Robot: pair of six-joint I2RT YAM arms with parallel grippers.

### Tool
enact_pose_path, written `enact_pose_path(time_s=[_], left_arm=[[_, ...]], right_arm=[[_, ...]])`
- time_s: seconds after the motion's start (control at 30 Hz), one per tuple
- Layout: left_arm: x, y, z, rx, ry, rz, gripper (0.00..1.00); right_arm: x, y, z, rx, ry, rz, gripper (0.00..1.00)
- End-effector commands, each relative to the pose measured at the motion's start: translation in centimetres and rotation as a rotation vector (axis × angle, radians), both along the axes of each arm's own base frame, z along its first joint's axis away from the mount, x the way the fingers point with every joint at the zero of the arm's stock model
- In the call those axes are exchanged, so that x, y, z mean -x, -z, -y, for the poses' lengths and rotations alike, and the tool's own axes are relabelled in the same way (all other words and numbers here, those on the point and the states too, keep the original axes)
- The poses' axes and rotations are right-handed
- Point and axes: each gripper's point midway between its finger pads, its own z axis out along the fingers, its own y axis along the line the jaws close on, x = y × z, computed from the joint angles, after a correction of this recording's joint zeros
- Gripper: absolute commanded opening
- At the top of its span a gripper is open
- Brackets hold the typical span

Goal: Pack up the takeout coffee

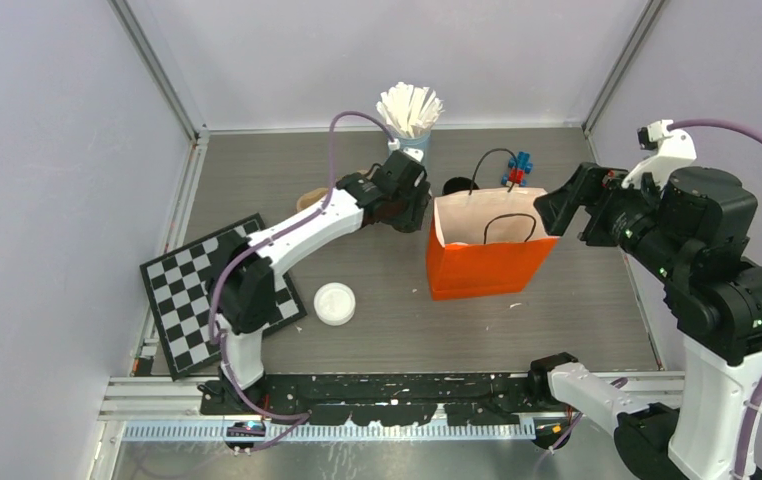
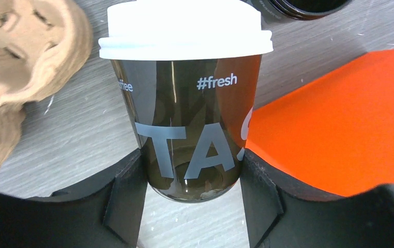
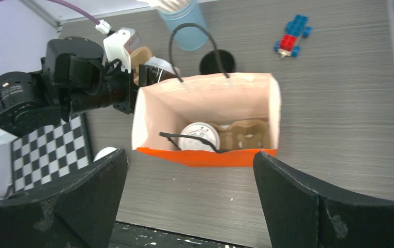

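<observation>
Black cup (image 2: 192,129), white lid, clamped at its base by left gripper (image 2: 192,163), just beside orange bag (image 1: 487,268). Right gripper (image 3: 188,160) hangs over bag, fingers spread wide.

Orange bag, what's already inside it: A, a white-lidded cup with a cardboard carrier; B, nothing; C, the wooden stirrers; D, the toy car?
A: the right wrist view looks down into the orange bag and shows a white-lidded cup next to a cardboard carrier.
</observation>
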Motion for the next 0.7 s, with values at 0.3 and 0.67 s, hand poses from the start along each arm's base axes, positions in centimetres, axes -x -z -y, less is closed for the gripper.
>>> enact_pose_path(time_s=[0.3,0.67], left_arm=[[6.1,-16.0,-6.6,0.181,0.091,0.287,0.55],[17.4,-23.9,-5.7,0.514,0.631,0.447,0.55]], right_arm=[[-4.4,-4.0,-7.1,-0.218,-0.27,0.083,0.96],[-3.9,-3.2,-14.1,-0.42,-0.667,-0.133,0.98]])
